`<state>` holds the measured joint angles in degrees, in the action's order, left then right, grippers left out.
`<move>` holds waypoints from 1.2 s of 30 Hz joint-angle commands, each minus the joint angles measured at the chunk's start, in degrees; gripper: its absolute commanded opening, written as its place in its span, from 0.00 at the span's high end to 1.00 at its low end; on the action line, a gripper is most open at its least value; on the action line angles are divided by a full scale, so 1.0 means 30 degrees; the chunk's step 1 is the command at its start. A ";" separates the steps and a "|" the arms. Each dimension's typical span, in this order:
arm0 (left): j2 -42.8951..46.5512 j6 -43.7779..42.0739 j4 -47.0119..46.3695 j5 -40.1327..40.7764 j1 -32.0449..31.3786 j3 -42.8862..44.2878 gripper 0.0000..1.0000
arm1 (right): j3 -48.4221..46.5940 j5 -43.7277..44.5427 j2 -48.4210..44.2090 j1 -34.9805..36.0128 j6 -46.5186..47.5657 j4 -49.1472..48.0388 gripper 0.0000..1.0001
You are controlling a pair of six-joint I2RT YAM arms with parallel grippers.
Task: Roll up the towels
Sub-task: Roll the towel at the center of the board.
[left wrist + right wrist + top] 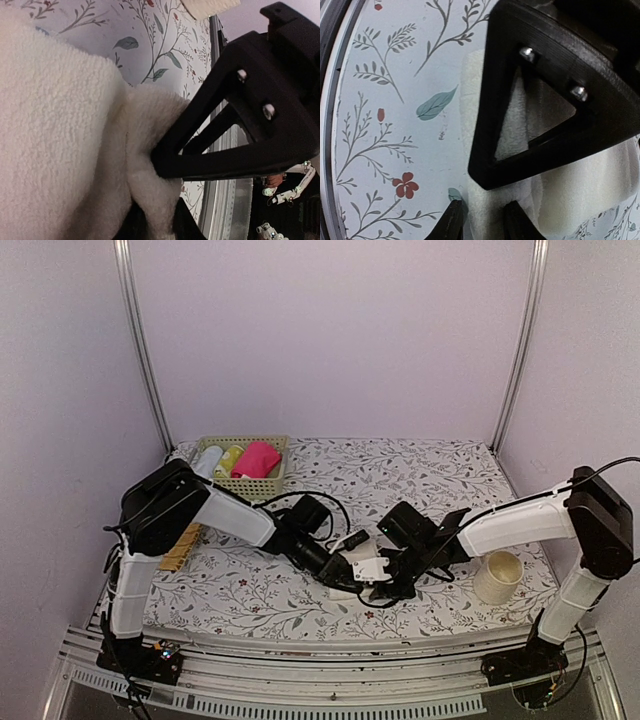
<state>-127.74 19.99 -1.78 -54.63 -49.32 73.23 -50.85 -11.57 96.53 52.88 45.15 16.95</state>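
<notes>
Okay, white towel [55,140] sits at 6 o'clock on the table [250,590]; looks soft, light, floppy, so take a folded edge. Narrow left hand [157,227] pinches a fold. Can't tell whether right hand [484,220] grips. The pink towel [258,458] is in the basket [225,485], 11 o'clock.

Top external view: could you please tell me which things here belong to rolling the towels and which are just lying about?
Belonging to the job:
- cream-white terry towel, centre front
- bright pink cloth towel, back left

Just lying about:
- pale green lattice basket, holding the pink towel
- tan wooden slatted rack, left edge
- cream ceramic mug, right side
</notes>
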 commanded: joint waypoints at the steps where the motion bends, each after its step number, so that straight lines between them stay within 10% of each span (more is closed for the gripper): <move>1: -0.0577 -0.0191 0.1089 0.0761 0.0254 -0.0360 0.78 | -0.0459 0.1292 0.1452 0.0149 0.0109 -0.0487 0.75; 10: 0.4517 -0.0814 -0.2167 0.5256 0.0634 -0.4502 0.49 | -0.1464 -0.2142 0.1225 0.0092 -0.0189 0.3313 0.95; 22: 1.3405 -0.5751 -1.0479 1.6190 -0.3803 -1.4609 0.46 | -0.6540 -1.0429 0.5469 -0.2364 -0.1609 1.0453 0.97; 36: 0.8684 -1.2857 -0.6190 2.0253 -0.7459 -0.9651 0.47 | -1.1385 -1.2226 1.0214 -0.3074 -0.1153 1.4608 0.96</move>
<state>-97.43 -11.03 -24.53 0.86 -69.93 40.18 -84.07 -48.51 124.25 43.79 41.23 57.84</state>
